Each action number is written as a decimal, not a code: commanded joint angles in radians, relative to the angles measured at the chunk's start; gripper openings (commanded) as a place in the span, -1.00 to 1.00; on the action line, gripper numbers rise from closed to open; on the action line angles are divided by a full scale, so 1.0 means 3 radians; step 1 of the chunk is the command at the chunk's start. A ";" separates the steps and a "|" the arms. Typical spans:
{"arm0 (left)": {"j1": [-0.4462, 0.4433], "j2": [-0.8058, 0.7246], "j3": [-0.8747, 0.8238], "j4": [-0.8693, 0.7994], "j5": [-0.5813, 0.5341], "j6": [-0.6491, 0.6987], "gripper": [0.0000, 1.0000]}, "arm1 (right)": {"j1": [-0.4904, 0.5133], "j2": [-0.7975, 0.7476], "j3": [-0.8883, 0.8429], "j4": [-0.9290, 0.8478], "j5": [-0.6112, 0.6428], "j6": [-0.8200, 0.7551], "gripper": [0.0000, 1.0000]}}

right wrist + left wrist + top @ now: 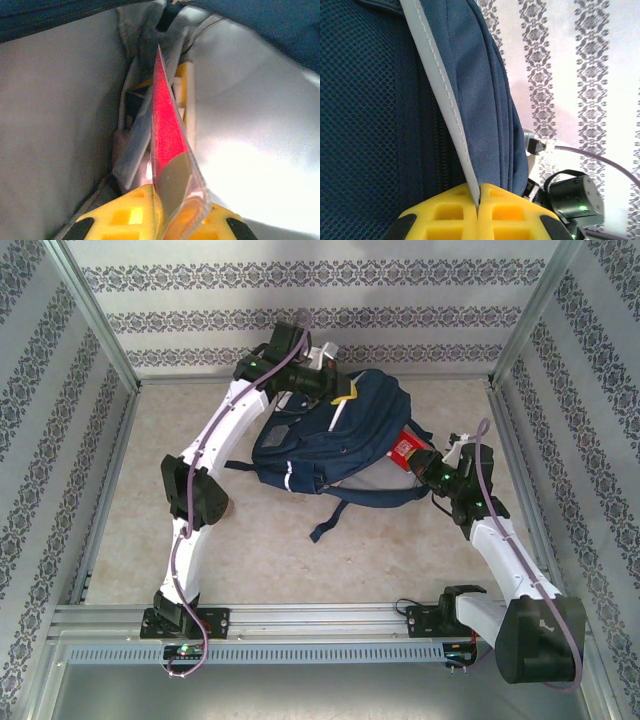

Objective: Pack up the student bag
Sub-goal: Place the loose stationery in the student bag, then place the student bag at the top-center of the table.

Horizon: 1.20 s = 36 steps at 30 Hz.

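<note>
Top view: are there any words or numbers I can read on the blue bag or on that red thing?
No text here can be read.
On the red packet: a pale mark, too small and blurred to read.
On the backpack: a pale patch, too blurred to tell if it has letters.

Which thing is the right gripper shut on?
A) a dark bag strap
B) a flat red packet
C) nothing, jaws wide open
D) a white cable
B: in the right wrist view the right gripper pinches a flat red packet edge-on, pointing into the pale-lined inside of the student bag.
</note>
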<state>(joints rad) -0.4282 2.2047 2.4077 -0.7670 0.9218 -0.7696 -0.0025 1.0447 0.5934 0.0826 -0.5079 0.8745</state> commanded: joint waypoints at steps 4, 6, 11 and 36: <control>0.0117 -0.0505 -0.0063 0.0768 0.0459 -0.0238 -1.00 | -0.0028 0.0182 0.0147 0.0185 -0.0117 -0.0106 -1.00; 0.0117 -0.0512 -0.0109 0.0791 0.0476 -0.0249 -1.00 | -0.0027 0.0242 0.0200 0.0264 -0.0261 -0.0071 -1.00; 0.0117 -0.0518 -0.0157 0.0815 0.0491 -0.0268 -1.00 | 0.0019 0.0240 0.0313 0.0326 -0.0339 0.0146 -1.00; 0.0118 -0.0433 -0.0164 0.1084 0.0573 -0.0466 -1.00 | 0.0887 0.2791 0.2175 0.0768 0.0136 0.1113 0.41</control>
<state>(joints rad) -0.3874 2.1719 2.3234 -0.6342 0.9905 -0.8818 0.2661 1.8961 1.2415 0.2630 -0.4774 1.2091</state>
